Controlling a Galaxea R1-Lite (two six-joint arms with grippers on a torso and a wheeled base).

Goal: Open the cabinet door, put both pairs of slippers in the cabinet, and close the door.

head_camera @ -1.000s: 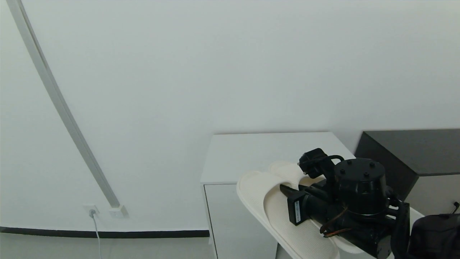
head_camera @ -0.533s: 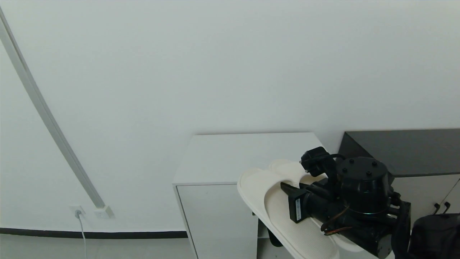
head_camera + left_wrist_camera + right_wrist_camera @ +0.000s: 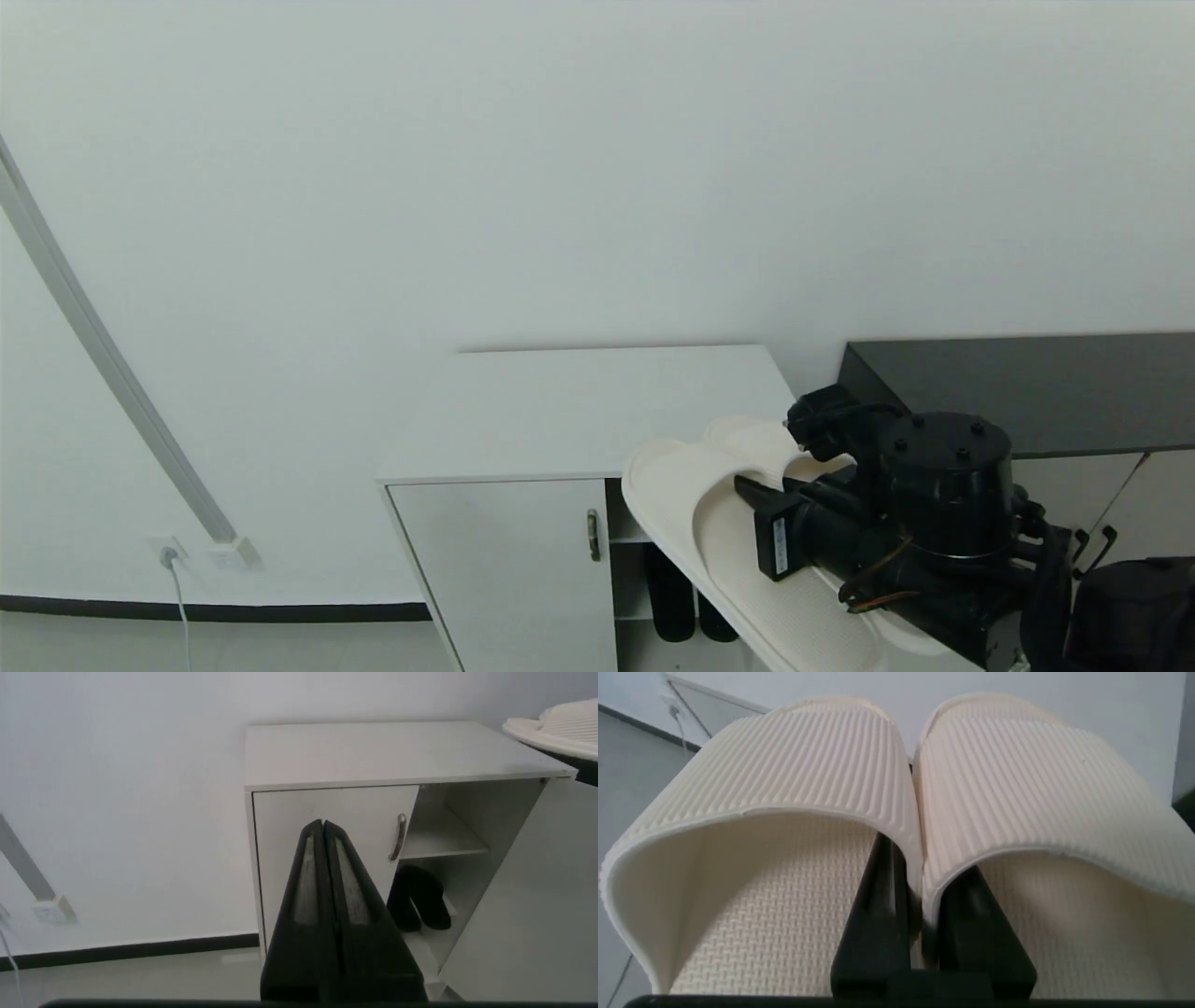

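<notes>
The white cabinet (image 3: 579, 411) stands against the wall, its left door (image 3: 504, 569) closed. The right door (image 3: 528, 887) is swung open, and a black pair of slippers (image 3: 667, 597) stands inside on the lower shelf (image 3: 420, 898). My right gripper (image 3: 758, 493) is held up in front of the cabinet's right side. It is shut on a cream pair of slippers (image 3: 695, 513), pinching the two inner walls together (image 3: 913, 910). My left gripper (image 3: 323, 831) is shut on nothing and points at the closed left door from a distance.
A dark low cabinet (image 3: 1027, 392) adjoins the white one on the right. A wall socket with a cable (image 3: 168, 555) and a slanted grey conduit (image 3: 103, 355) are on the wall to the left, above a black skirting line (image 3: 233, 611).
The whole head picture has shifted, so the camera moved: the cabinet slid left in view and its open compartment with the black slippers came into sight. The right gripper still holds the cream slippers.
</notes>
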